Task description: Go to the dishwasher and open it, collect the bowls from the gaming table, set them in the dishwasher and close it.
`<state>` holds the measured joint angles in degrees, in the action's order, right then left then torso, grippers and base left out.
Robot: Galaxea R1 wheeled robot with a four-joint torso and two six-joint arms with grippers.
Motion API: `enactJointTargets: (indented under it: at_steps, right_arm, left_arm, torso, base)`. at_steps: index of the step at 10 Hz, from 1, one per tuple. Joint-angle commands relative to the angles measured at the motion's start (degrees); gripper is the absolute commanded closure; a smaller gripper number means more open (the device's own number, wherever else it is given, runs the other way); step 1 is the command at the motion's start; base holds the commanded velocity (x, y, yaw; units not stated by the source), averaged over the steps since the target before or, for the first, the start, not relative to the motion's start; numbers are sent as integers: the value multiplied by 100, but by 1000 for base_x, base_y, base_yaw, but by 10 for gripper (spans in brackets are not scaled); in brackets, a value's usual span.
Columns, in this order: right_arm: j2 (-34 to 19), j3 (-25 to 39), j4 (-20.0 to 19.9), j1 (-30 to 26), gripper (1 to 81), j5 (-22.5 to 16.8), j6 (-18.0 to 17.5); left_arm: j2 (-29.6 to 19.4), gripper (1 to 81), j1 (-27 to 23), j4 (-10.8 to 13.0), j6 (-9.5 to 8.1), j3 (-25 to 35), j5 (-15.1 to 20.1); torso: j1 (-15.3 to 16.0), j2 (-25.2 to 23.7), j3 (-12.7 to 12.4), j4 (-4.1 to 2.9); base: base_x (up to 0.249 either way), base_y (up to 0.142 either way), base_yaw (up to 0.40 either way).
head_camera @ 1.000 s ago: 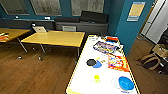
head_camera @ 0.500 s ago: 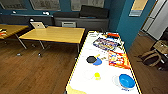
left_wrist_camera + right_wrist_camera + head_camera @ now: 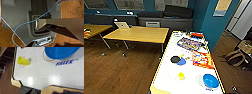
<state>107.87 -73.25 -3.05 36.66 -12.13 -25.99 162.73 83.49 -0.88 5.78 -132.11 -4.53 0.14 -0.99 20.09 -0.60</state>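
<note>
The gaming table (image 3: 189,62) fills the lower right of the head view with the blue bowl (image 3: 210,80) uncollected on it; fingers' state cannot be told, dishwashing steps remain.

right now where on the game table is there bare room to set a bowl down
Bare white top lies along the near end of the gaming table, left of the yellow cup and blue bowl. The far half is crowded: the black paddle, a red box and a game tray.
</note>
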Motion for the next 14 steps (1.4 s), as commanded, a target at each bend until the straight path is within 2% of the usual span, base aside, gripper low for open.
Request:
enactJointTargets:
  at_steps: [1, 2, 6, 9, 14]
  right_arm:
    - [-105, -610, -170, -1285, 10, -967, -1136]
    - [61, -968, -205, -1471, 10, -1265, -1311]
    - [641, -1988, -240, -1894, 10, -1529, -1743]
    - [1080, -2762, -319, -1990, 10, -1793, -1752]
    - [2055, -3605, -434, -1789, 10, -1793, -1752]
  left_arm:
    - [-30, 10, -56, -18, -15, 71, 401]
    - [-39, 10, -56, -18, -15, 62, 401]
    - [-39, 10, -56, -18, -15, 53, 401]
    - [-47, 10, -74, -18, -15, 53, 401]
    - [-65, 10, -83, -61, -24, 18, 401]
  torso:
    - [0, 0, 0, 0]
    - [0, 0, 0, 2]
    - [2, 2, 5, 0]
    - [5, 5, 5, 0]
    - [7, 6, 7, 0]
  base:
    - [0, 0, 0]
    - [0, 0, 0]
    - [0, 0, 0]
    - [0, 0, 0]
    - [0, 0, 0]
